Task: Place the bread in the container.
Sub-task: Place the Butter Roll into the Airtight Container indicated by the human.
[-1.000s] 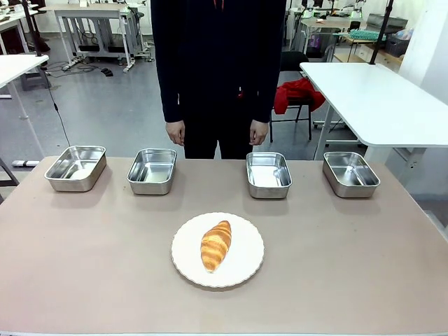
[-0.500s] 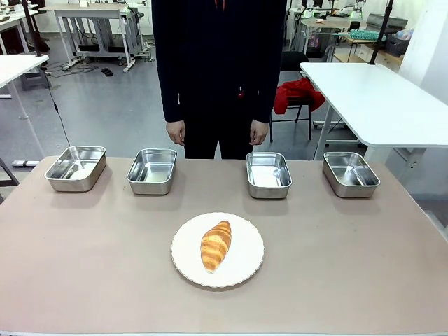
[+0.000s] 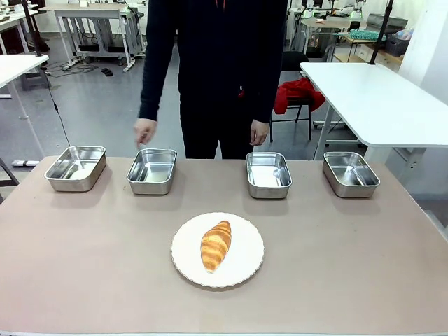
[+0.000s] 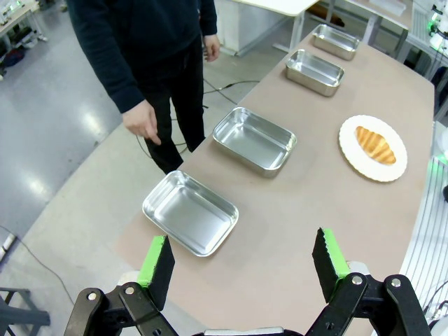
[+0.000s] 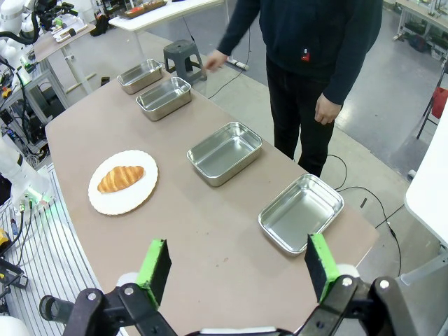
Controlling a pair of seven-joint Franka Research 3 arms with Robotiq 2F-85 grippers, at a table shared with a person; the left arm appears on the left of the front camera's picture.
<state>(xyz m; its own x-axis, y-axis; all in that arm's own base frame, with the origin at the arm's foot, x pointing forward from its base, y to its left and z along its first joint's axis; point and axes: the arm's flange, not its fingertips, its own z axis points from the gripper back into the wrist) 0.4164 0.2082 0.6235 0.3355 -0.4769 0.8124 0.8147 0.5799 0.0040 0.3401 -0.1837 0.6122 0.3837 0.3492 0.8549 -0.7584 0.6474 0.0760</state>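
The bread [image 3: 215, 245], a golden-brown croissant, lies on a round white plate [image 3: 245, 269] at the table's middle front. Several shiny steel containers stand in a row along the far edge. A person's hand [image 3: 145, 131] hangs just above the far left corner of the second container from the left [image 3: 152, 170]. In the left wrist view my left gripper [image 4: 243, 259] is open and empty, high above the table's left end, with the bread [image 4: 376, 144] far off. My right gripper [image 5: 236, 267] is open and empty too, high over the right end, far from the bread [image 5: 120, 178].
The other containers stand at the far left [image 3: 76, 168], right of centre [image 3: 269, 174] and far right [image 3: 351, 173]. The person stands at the far edge, the other hand [image 3: 259, 131] hanging at the side. Bare tabletop [image 3: 350, 266] surrounds the plate.
The person's hand on the picture's left has swung out from the side to above the second container from the left. The bread and plate have not moved.
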